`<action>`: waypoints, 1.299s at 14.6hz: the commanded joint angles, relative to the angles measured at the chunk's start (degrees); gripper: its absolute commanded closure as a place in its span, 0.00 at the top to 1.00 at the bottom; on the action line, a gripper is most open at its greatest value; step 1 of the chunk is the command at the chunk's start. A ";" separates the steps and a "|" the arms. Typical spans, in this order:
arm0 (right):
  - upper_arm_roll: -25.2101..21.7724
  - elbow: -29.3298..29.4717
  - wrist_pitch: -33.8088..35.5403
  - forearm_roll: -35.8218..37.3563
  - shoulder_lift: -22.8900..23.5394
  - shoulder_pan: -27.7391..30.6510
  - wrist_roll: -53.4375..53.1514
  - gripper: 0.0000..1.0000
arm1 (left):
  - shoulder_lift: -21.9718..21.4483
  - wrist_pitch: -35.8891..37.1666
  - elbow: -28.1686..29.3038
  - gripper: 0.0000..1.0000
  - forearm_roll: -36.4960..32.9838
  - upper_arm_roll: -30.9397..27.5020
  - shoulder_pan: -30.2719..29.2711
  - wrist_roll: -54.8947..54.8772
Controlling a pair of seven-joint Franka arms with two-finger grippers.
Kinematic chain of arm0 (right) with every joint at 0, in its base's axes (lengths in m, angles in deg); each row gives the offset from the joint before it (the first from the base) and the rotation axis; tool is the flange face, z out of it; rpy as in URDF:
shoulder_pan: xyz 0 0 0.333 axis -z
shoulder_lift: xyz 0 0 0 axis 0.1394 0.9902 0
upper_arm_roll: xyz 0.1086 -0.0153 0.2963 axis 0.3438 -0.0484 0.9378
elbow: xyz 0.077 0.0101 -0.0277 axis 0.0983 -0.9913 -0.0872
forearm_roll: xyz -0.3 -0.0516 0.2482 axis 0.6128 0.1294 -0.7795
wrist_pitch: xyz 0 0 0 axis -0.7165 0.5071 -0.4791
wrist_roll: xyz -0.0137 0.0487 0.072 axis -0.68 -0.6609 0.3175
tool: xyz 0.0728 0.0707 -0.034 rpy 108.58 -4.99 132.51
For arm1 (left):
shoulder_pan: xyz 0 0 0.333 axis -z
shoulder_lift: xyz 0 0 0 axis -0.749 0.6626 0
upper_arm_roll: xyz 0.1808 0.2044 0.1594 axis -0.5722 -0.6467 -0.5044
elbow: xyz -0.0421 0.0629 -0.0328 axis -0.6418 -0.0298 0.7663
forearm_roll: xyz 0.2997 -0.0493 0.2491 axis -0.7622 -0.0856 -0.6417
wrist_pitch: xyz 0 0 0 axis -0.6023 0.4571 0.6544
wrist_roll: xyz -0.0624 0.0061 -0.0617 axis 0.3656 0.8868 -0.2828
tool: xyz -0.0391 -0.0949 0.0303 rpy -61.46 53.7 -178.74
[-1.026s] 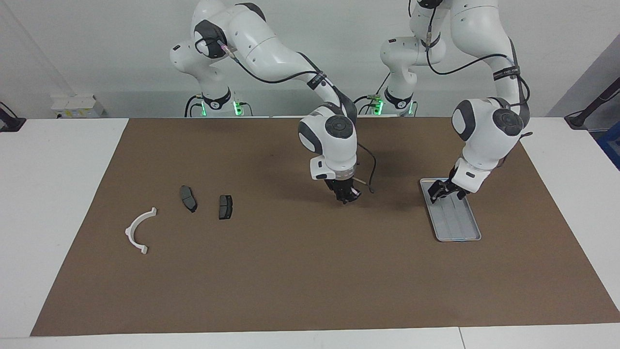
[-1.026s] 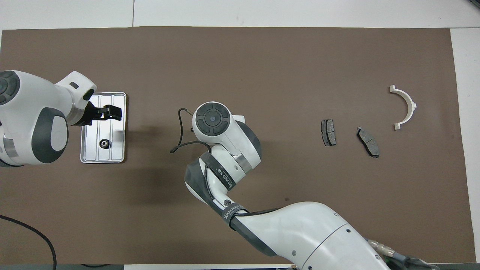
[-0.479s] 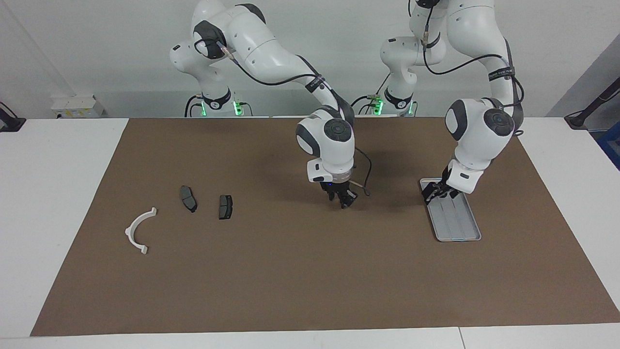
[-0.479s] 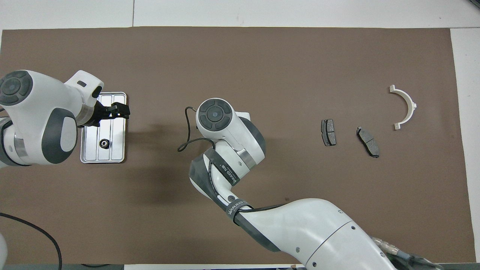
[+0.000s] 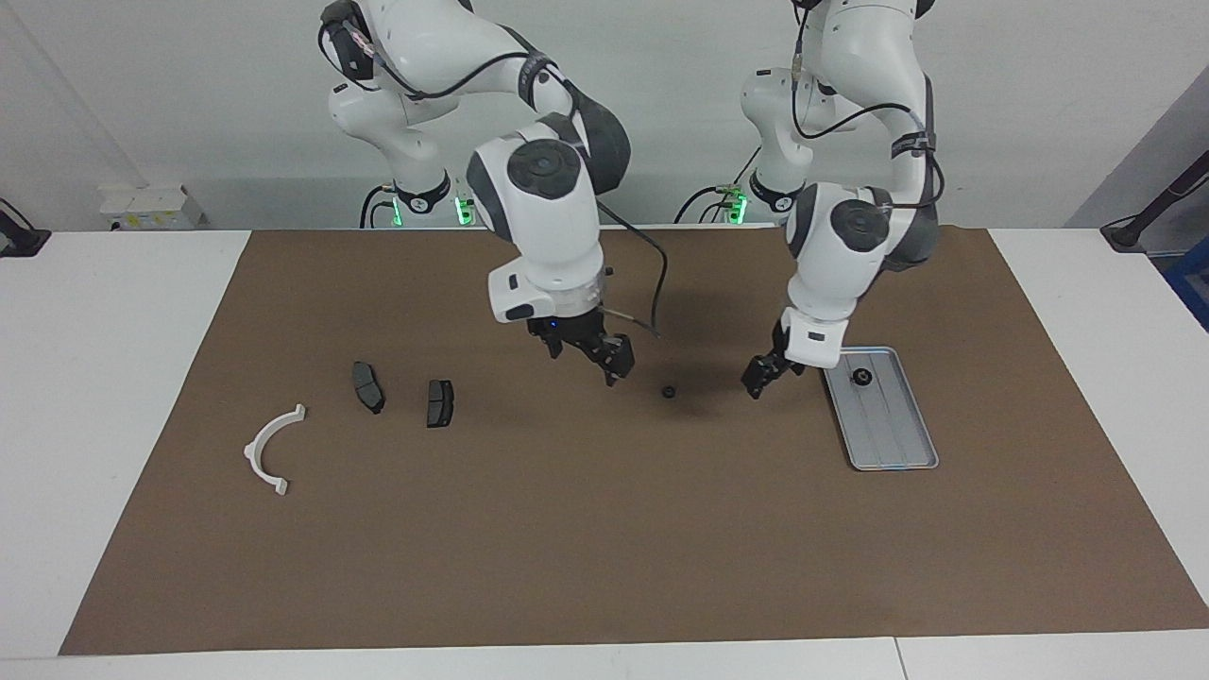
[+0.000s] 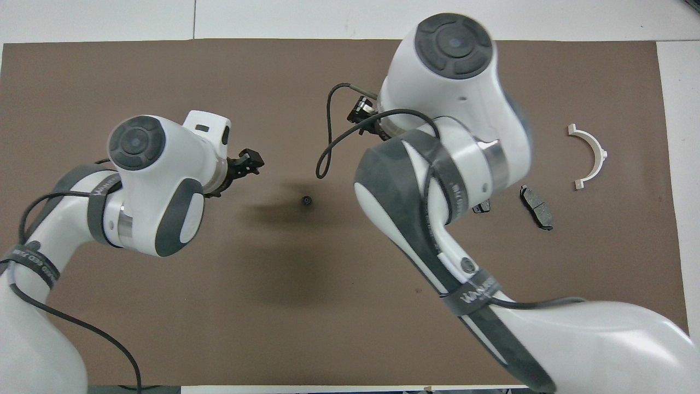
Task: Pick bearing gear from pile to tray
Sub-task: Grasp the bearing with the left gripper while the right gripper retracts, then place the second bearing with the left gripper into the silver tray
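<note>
One bearing gear set mid-bench, another already in the tray

A small black bearing gear [image 5: 668, 392] is seen lying loose on the brown mat, between the raised right pincer [image 5: 604, 360] and the left pincer [image 5: 763, 372]; both are spread wide and empty, seemingly for a handover by set-down. A second gear [image 5: 861, 378] rests in the tray [image 5: 897, 453]. A second ago the right pincer was closed low there; the left was over the tray.
</note>
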 commanded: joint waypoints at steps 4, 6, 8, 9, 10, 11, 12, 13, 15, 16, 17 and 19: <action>0.35 -2.64 9.06 0.42 -7.37 14.37 42.31 1.00 | 11.06 -0.88 -7.31 0.90 -3.90 -1.32 11.67 12.26; 0.44 -3.34 9.85 2.61 -8.51 16.22 45.23 1.00 | 10.80 -1.14 -5.05 0.85 -3.99 -1.32 13.08 12.44; 0.44 -3.43 10.99 3.24 -9.31 17.63 47.08 1.00 | 10.89 -2.10 -5.12 0.75 -3.99 -1.32 12.65 12.35; 0.44 -3.52 11.00 3.15 -9.57 18.50 48.31 1.00 | 10.89 -2.63 -5.12 0.75 -3.99 -1.32 12.65 12.44; 0.52 -3.87 11.09 3.15 -10.35 19.38 50.32 1.00 | 10.89 -2.55 -4.86 0.70 -3.99 -1.32 12.73 12.44; 0.52 -4.40 11.26 3.15 -11.06 20.17 52.78 1.00 | 10.89 -2.63 -4.86 0.63 -3.99 -1.32 12.91 12.44; 0.52 -4.58 12.05 3.15 -11.94 20.97 54.89 1.00 | 10.89 -2.90 -5.03 0.58 -3.99 -1.32 12.48 12.44; 0.52 -5.53 12.75 3.15 -13.60 21.32 55.78 1.00 | 10.97 -3.86 -4.86 0.58 -3.99 -1.32 12.30 12.44; 0.61 -12.62 12.06 3.15 -20.61 22.81 55.79 1.00 | 10.98 -4.04 -4.77 0.58 -3.99 -1.41 12.21 12.44; 0.61 -16.14 11.71 3.15 -24.56 23.08 55.79 1.00 | 10.98 -4.13 -4.68 0.58 -3.99 -1.41 12.21 12.44; 0.61 -19.22 11.61 3.15 -27.65 23.17 55.79 1.00 | 11.06 -4.22 -4.68 0.58 -3.99 -1.41 12.12 12.44; 0.61 -22.41 11.79 3.15 -31.61 23.61 55.79 1.00 | 11.06 -4.57 -4.59 0.58 -3.99 -1.49 12.12 12.44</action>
